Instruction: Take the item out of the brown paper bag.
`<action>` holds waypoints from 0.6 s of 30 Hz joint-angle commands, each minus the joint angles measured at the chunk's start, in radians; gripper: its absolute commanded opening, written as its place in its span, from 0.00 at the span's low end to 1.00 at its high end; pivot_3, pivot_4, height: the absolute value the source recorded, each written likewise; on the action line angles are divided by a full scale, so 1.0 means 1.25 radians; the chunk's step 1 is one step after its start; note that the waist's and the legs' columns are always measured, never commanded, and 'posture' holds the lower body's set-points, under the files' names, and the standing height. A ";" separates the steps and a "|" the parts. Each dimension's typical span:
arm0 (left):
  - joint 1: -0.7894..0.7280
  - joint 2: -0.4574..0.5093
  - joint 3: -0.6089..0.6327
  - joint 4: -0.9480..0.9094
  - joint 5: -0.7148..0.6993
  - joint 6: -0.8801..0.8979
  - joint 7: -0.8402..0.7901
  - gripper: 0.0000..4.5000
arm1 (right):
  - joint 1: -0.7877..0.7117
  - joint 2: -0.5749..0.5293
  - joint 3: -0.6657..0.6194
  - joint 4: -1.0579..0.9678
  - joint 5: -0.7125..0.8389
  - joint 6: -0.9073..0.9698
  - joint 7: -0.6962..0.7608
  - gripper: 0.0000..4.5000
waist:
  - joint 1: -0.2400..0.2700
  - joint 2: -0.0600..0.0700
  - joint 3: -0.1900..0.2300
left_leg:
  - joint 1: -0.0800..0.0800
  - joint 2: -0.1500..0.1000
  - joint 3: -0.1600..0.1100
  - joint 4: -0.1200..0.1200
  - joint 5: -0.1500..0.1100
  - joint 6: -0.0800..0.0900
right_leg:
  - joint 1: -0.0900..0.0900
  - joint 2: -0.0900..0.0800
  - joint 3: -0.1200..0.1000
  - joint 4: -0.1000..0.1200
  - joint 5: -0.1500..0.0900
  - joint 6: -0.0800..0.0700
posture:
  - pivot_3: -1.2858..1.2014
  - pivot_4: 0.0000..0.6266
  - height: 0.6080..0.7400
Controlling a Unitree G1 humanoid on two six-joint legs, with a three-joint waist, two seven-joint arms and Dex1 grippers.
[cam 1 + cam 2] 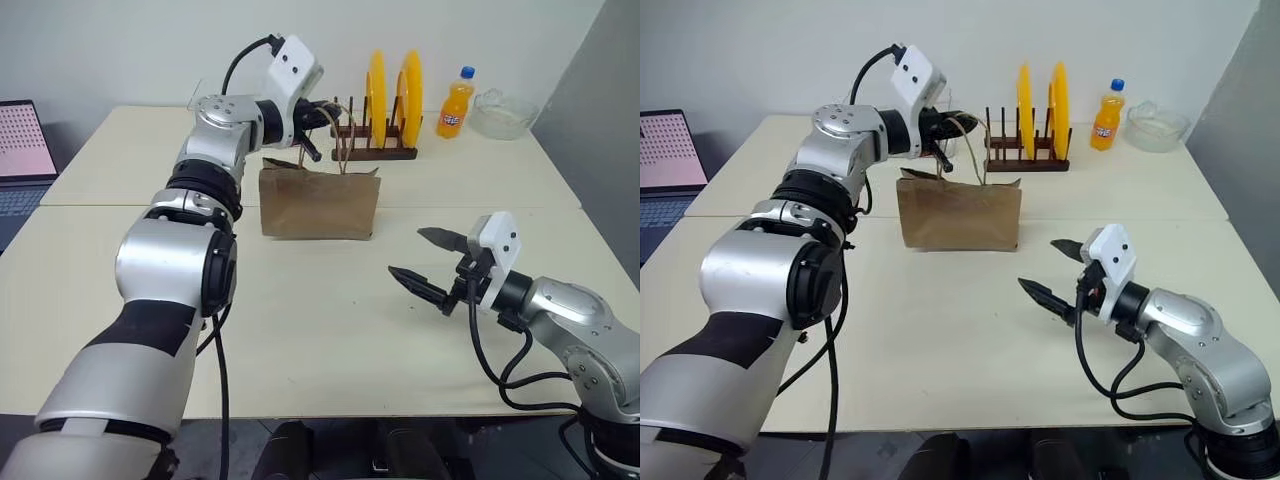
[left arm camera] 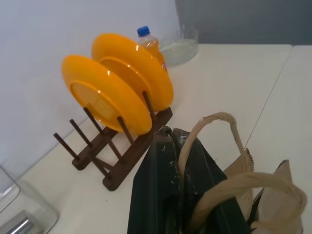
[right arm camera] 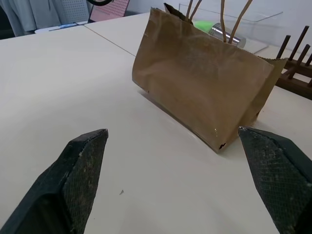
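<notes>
The left arm (image 1: 180,270) fills the lower left of the head views, nearest the camera, and reaches up toward the middle of the frame. The pale surface (image 1: 320,340) spans nearly the whole picture beneath it.

The right arm (image 1: 1190,340) enters from the lower right. Its right gripper (image 1: 1055,270) hovers just above the bare surface right of centre, with its two black fingers (image 3: 80,170) spread wide and holding nothing. They point toward the bag, well apart from it.

The brown paper bag (image 1: 320,203) stands upright just above the centre of the frame, its mouth open upward and its thin tan handles (image 2: 229,185) rising from the top edge.

The left gripper (image 1: 315,122) sits just above the bag's upper left corner. Its fingers (image 2: 165,195) are pressed together, and a cord handle loops against them; whether the cord is pinched between them cannot be told.

The item named in the task cannot be seen; the inside of the bag is hidden.

Behind the bag, in the upper middle, a dark wooden rack (image 1: 375,150) holds two yellow plates (image 1: 408,95) on edge. To its right, near the upper right corner, stand an orange soda bottle (image 1: 456,105) with a blue cap and a clear glass bowl (image 1: 503,113). A laptop (image 1: 25,150) shows at the left edge.
</notes>
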 commanded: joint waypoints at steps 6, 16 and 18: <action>0.018 0.040 -0.041 -0.026 0.047 -0.051 -0.022 0.41 | -0.025 0.008 0.002 -0.022 0.013 -0.018 0.003 1.00 | 0.000 0.000 0.000 | 0.000 0.000 0.000 0.000 0.000 0.000 | 0.000 0.000 0.000 0.000 0.000 0.000 | 0.52 0.24 1.00; 0.029 0.070 -0.042 -0.034 0.046 -0.057 -0.057 0.99 | -0.069 0.043 0.002 -0.024 0.012 -0.094 0.024 1.00 | -0.001 0.000 0.000 | 0.000 0.000 0.000 0.000 0.000 0.000 | 0.000 0.000 0.000 0.000 0.000 0.000 | 0.52 0.24 1.00; 0.030 0.073 -0.040 -0.036 0.044 -0.055 -0.065 0.99 | -0.069 0.041 0.007 -0.022 0.006 -0.098 0.028 1.00 | -0.001 0.000 0.000 | 0.000 0.000 0.000 0.000 0.000 0.000 | 0.000 0.000 0.000 0.000 0.000 0.000 | 0.52 0.24 1.00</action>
